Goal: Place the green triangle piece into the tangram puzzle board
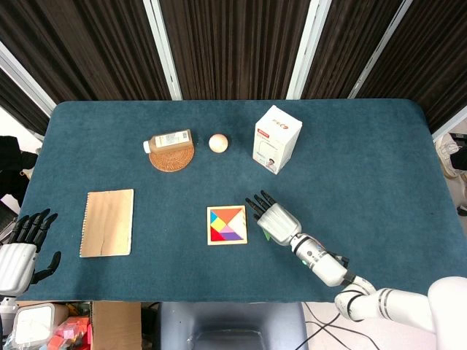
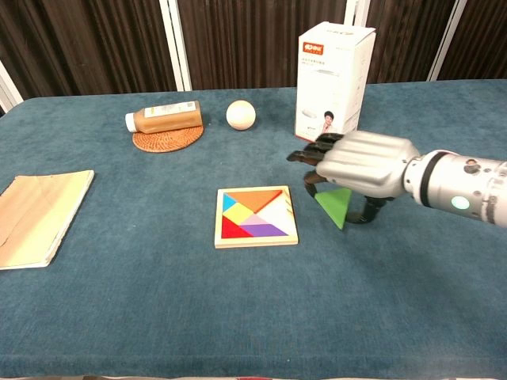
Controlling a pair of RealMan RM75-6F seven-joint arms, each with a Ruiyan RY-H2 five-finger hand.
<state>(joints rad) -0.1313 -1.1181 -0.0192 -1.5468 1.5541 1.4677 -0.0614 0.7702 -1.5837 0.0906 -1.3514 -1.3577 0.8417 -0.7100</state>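
Note:
My right hand [image 2: 360,165] holds the green triangle piece [image 2: 336,207] beneath its palm, just right of the tangram puzzle board [image 2: 255,216]. The wooden board carries orange, blue, yellow, red, purple and pink pieces. In the head view the right hand [image 1: 273,218] covers most of the green triangle piece [image 1: 267,235] beside the board [image 1: 227,224]. My left hand [image 1: 20,249] rests open at the table's near-left edge, holding nothing.
A white carton [image 2: 333,75] stands behind my right hand. A wooden ball [image 2: 241,114] and a brown bottle [image 2: 162,118] lying on a woven coaster [image 2: 166,139] sit at the back. A tan notebook [image 2: 36,215] lies at the left.

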